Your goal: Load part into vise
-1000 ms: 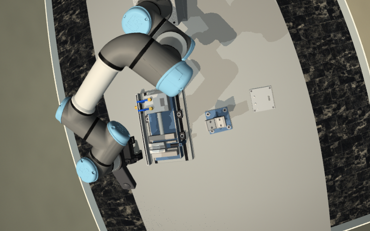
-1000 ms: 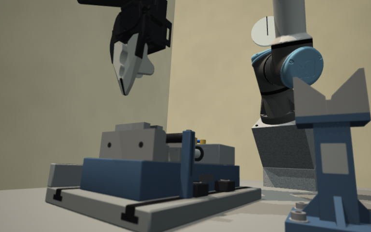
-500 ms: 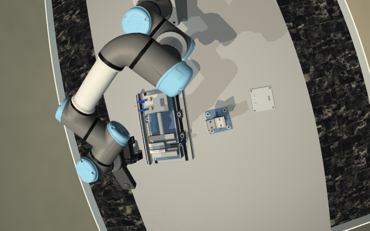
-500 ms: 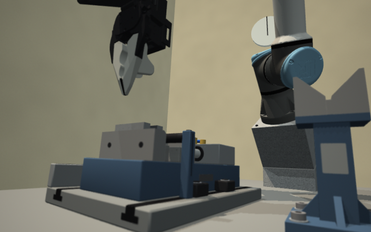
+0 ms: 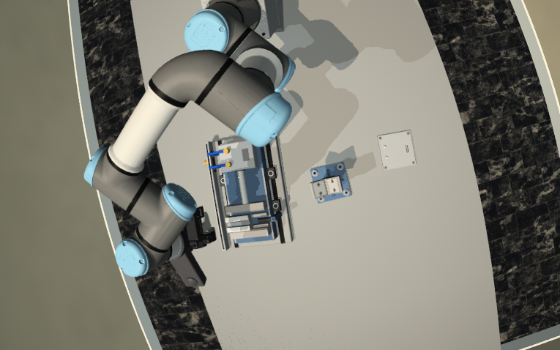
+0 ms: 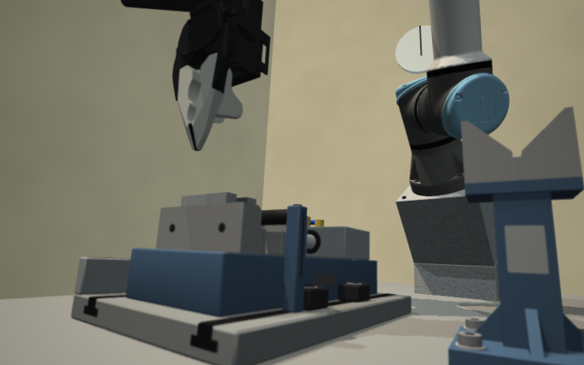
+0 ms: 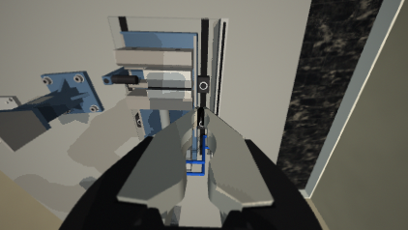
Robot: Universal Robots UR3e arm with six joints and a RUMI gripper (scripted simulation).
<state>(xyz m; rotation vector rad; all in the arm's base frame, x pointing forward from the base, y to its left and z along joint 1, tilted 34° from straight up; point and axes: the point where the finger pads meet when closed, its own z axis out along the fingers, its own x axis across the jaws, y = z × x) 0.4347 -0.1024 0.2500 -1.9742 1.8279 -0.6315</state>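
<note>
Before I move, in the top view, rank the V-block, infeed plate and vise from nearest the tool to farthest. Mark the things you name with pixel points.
1. Vise [image 5: 245,207] [image 6: 203,228] [image 7: 160,102]: nearest, just right of the tool [image 5: 206,236] [image 6: 196,148] [image 7: 201,108] in that picture.
2. V-block [image 5: 333,186] [image 6: 548,158] [image 7: 21,130]: right of the vise.
3. Infeed plate [image 5: 397,149] [image 7: 14,100]: farthest, beyond the V-block.

The closed tool [image 5: 208,236] [image 6: 195,148] [image 7: 201,108] hangs higher than the pneumatic vise [image 5: 253,187] [image 6: 176,279] [image 7: 160,40]. Behind, the granite-like pedestal [image 5: 269,19] [image 6: 448,235] stands nearer the far edge of the tabletop [image 5: 382,269] [image 6: 22,326] [image 7: 261,63] than the upright V-block stand [image 5: 334,184] [image 6: 553,158] [image 7: 21,130], which occupies the right foreground.
</note>
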